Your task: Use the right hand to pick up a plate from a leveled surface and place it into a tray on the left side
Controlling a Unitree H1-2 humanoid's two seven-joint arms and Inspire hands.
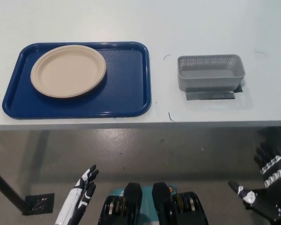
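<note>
The plate (68,71), round and cream-coloured, lies flat inside the blue tray (126,89), filling the tray's left half and sitting toward its 10 o'clock corner, with its rim near the tray's top and left walls. The tray's right half is bare blue. The tray rests on the white table (131,18), at about 9 o'clock from the table's middle, its near wall close to the table's front edge.

At 3 o'clock from the tray, well apart from it, a grey perforated basket (210,73) stands upright on the table, with a dark flat piece (210,94) showing just under its near side. A few thin dark marks dot the tabletop around the basket.

Below the table edge, over the grey floor, both hands hang away from everything. The right hand (267,190), black, is at 4 o'clock in the picture near its right border, fingers spread and holding nothing. The left hand (84,192), white, rests at 7 o'clock, fingers extended and apart, also empty. Neither hand touches the table, tray or plate.
</note>
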